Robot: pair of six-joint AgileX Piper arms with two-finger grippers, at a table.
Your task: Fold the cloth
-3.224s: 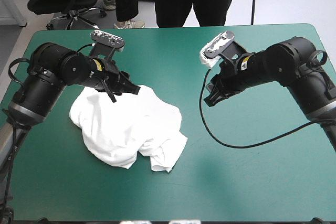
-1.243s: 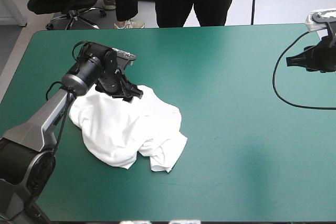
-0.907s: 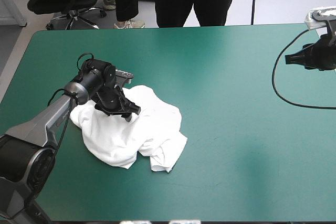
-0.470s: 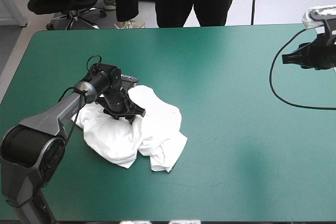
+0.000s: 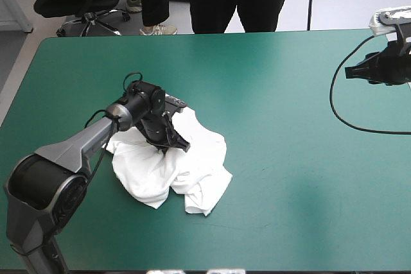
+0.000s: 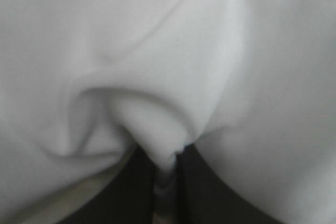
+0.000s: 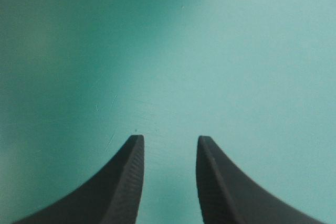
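Note:
The white T-shirt (image 5: 173,165) lies as a crumpled heap left of the table's middle. My left gripper (image 5: 178,144) presses into its top, shut on a pinched ridge of fabric. In the left wrist view the T-shirt (image 6: 157,66) fills the picture, and a fold of it runs down between the two black fingers (image 6: 205,192) of my left gripper (image 6: 167,169). My right gripper (image 5: 350,72) hangs far off at the table's right edge near the far corner. In the right wrist view the right gripper (image 7: 167,140) is open over bare teal-green cover, nothing between its fingers.
The teal-green table (image 5: 302,178) shows bare cover on the right half and along the front. A desk chair (image 5: 70,4) stands beyond the far left corner.
My left gripper has slid rightward and toward the front across the T-shirt, dragging the heap's top and left edge with it. Much earlier the right arm withdrew to the far right edge.

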